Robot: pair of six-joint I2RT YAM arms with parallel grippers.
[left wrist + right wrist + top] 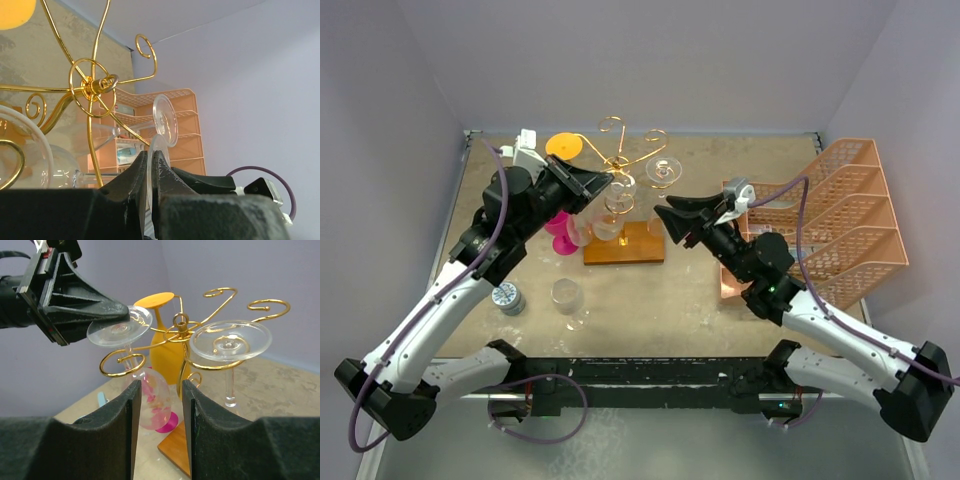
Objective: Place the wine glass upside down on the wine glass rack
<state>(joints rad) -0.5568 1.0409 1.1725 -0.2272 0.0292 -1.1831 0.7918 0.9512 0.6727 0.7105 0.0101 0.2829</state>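
A clear wine glass [151,399] hangs upside down, and my left gripper [150,167] is shut on the rim of its round foot [120,326]. Its stem runs down at a curled arm [121,363] of the gold wire wine glass rack [620,160], which stands on a brown wooden base [625,246]. Another clear glass [230,340] hangs upside down from the arm to the right. My right gripper [160,387] is open, a short way to the right of the held glass's bowl, with nothing between its fingers.
An orange glass [162,347] hangs foot-up from the rack, and a pink one [560,235] is beside the base. A clear glass [566,297] and a small jar [508,298] stand at the front left. A salmon-pink tiered organizer [830,220] fills the right side.
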